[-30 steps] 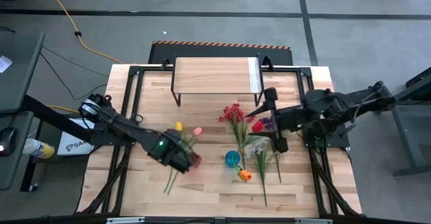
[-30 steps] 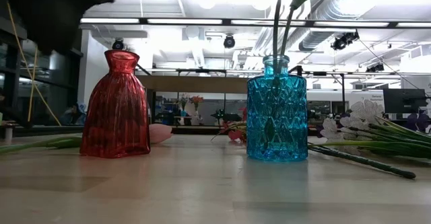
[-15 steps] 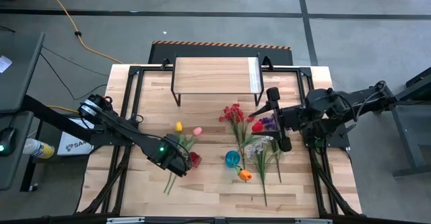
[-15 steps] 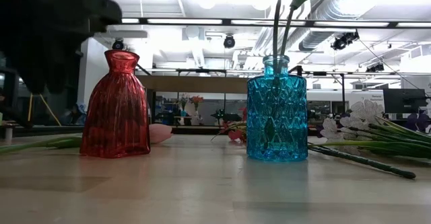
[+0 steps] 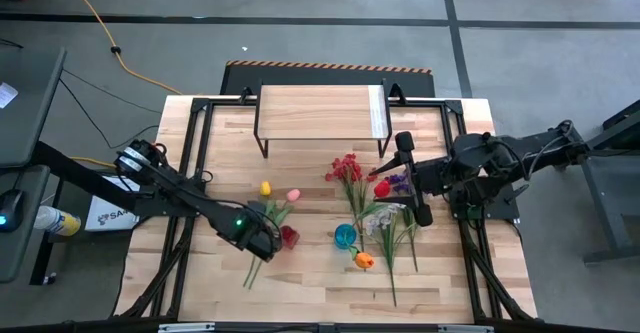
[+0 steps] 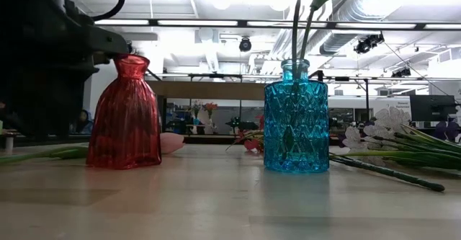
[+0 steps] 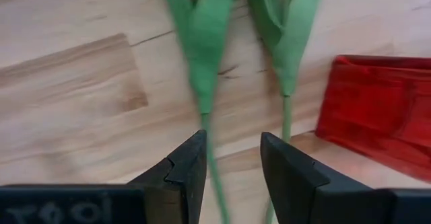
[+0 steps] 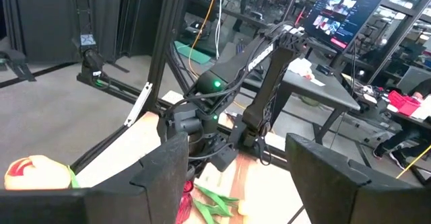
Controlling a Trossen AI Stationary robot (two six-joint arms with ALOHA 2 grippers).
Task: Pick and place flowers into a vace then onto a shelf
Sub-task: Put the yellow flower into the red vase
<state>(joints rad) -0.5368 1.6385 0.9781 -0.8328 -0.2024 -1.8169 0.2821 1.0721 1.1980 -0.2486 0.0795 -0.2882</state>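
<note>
Your tabletop [image 5: 320, 283] carries everything here, a slatted wooden surface with the shelf [image 5: 318, 111] standing at its far edge, its light wooden top bare.

Your right arm reaches in from the right side, and its end effector [image 5: 408, 178] hangs above the flowers near the middle; in the right wrist view you can see its two dark fingers [image 8: 161, 167] spread wide with nothing between them.

Your left arm stretches across from the left, and its end effector [image 5: 268, 241] sits low over the green stems, just beside the red vase [image 5: 289, 237]. In the left wrist view you see its fingers [image 7: 187, 167] narrowly parted, one stem [image 7: 210, 153] running between them and a second [image 7: 286, 120] beside them; the fingers are not closed on either.

The blue vase [image 5: 345, 236] stands upright right of the red one, with green stems rising out of its neck [image 6: 295, 67].

Your loose flowers lie flat: a red cluster [image 5: 345, 168], purple and whitish sprays [image 5: 392, 213], and yellow [image 5: 265, 188] and pink [image 5: 293, 195] tulips by the left end effector.
</note>
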